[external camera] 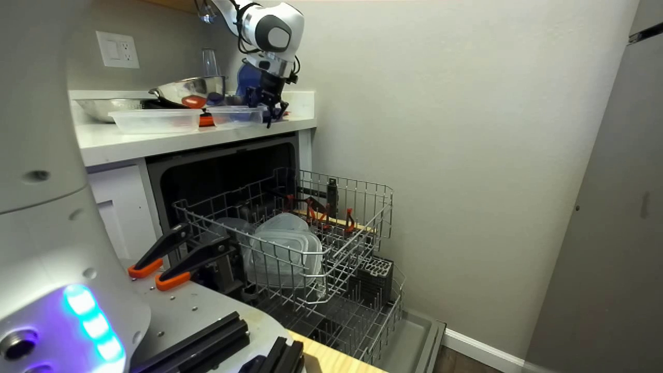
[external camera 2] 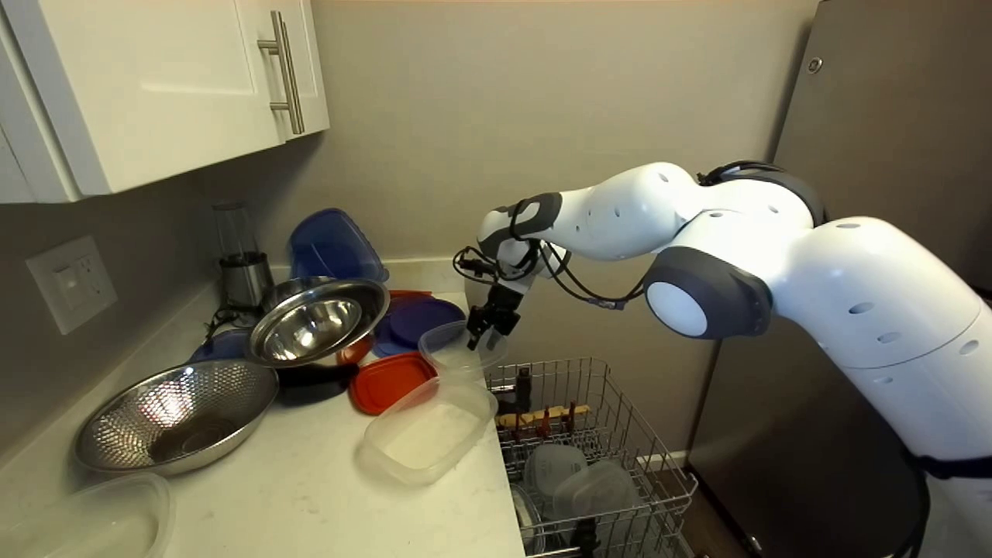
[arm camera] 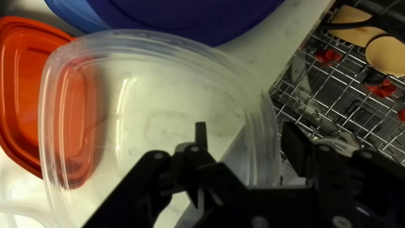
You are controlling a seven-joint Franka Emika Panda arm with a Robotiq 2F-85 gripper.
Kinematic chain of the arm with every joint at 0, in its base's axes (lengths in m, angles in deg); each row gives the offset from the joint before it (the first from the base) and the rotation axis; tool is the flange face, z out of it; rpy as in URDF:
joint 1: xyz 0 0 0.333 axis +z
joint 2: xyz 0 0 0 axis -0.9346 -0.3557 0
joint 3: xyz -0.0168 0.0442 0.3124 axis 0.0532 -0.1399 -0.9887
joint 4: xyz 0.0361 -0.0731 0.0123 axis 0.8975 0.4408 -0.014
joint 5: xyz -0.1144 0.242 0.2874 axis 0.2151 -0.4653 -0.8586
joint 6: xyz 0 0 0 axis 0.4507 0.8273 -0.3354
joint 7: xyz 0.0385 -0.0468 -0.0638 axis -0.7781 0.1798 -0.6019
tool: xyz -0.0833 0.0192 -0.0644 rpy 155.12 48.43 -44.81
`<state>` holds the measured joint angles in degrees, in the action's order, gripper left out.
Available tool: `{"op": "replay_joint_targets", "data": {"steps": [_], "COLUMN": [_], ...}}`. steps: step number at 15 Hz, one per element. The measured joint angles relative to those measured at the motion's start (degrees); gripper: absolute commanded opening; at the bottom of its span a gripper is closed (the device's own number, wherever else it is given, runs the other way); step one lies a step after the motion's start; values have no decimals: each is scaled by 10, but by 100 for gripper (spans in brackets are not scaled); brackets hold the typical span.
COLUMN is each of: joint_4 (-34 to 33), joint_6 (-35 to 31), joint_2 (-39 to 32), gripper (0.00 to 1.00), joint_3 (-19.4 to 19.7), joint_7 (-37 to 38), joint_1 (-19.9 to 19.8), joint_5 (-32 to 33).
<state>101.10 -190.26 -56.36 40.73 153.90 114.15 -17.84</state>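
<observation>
In the wrist view a clear plastic container fills the middle, standing at the counter's edge and overhanging it. My gripper is open astride its wall, one finger on the inner side and one outside. Gaps show between both fingers and the wall. Both exterior views show the gripper low at that container. An orange lid lies partly under the container, and a dark blue lid lies behind it.
The dishwasher's upper rack, pulled out below the counter edge, holds wooden utensils and clear containers. Another clear container stands on the counter. Metal bowls and a colander stand farther from the edge.
</observation>
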Motion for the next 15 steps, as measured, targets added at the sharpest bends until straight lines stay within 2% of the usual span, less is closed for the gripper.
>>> {"op": "replay_joint_targets", "data": {"steps": [2,7,12,15], "joint_4": [0,0,0,0], "joint_6": [0,0,0,0], "joint_2": [0,3,20,29], "gripper": [100,100,100,100], "joint_3": [7,43,80,125], "joint_7": [0,0,0,0], "joint_1": [2,24,62,99], "joint_5": [-6,-18,-18,-13]}}
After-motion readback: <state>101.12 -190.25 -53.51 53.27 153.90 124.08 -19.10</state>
